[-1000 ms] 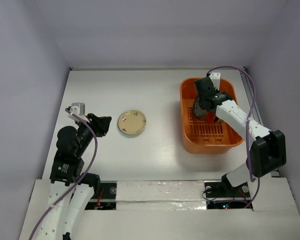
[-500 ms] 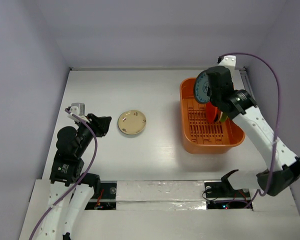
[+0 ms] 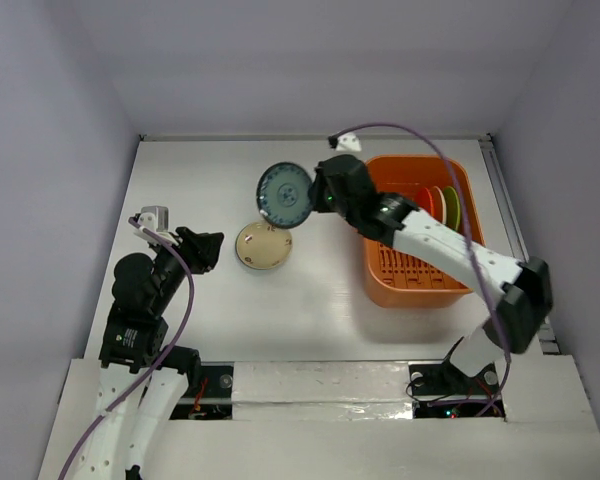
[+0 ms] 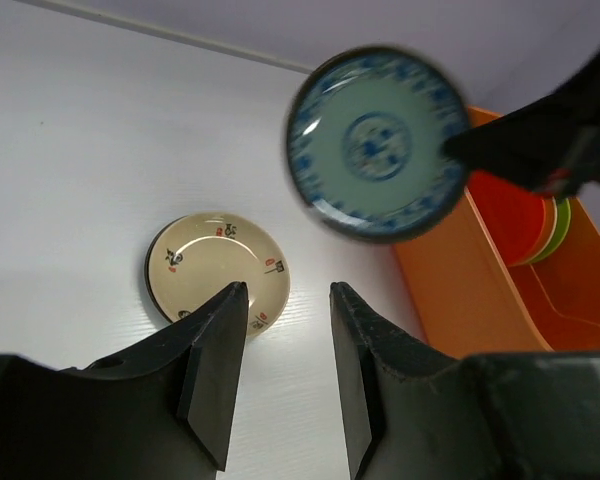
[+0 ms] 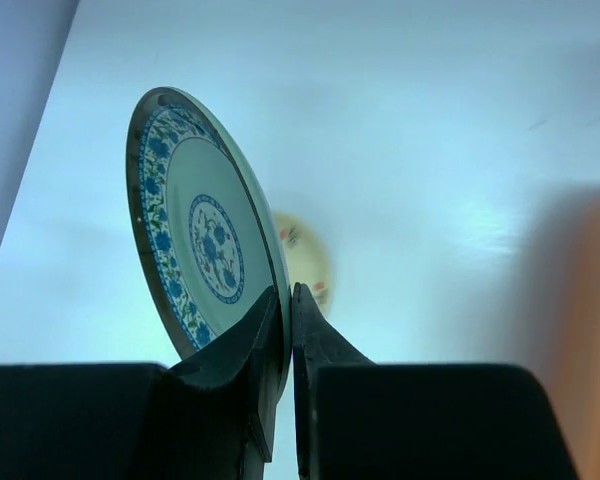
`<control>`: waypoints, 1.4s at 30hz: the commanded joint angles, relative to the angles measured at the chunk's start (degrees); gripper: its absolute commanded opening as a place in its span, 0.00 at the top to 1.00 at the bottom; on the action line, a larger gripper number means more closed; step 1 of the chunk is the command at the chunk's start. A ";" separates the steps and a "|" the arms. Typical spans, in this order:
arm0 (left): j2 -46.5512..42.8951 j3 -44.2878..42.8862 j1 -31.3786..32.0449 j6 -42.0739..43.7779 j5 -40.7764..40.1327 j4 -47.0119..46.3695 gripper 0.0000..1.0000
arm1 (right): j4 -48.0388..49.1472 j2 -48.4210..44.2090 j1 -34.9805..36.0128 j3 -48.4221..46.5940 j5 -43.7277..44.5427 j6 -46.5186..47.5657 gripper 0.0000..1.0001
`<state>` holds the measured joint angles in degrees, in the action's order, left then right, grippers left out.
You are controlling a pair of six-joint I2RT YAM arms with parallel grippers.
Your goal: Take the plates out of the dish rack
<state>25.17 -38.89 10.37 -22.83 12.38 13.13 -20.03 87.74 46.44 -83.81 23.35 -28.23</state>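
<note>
My right gripper is shut on the rim of the blue-green patterned plate and holds it in the air left of the orange dish rack, above the cream plate on the table. The patterned plate also shows in the right wrist view and the left wrist view. An orange-red plate and a lime green plate stand upright in the rack's far end. My left gripper is open and empty, left of the cream plate.
White walls close the table at the back and both sides. The right arm stretches from the near right across the rack's left side. The rack's ribbed floor shows bare at its near end.
My right gripper has lifted the blue-green plate out of the rack and carried it left, over the cream plate. The left arm has not moved.
</note>
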 commanded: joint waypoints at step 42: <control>-0.73 0.40 -0.35 0.24 -0.34 -1.96 0.64 | 2.99 13.53 3.05 2.16 -6.23 -3.24 0.27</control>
<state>24.60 -38.89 10.37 -22.83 11.97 13.13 -14.50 109.23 48.90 -79.02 11.92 -34.70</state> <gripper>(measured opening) 0.360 0.749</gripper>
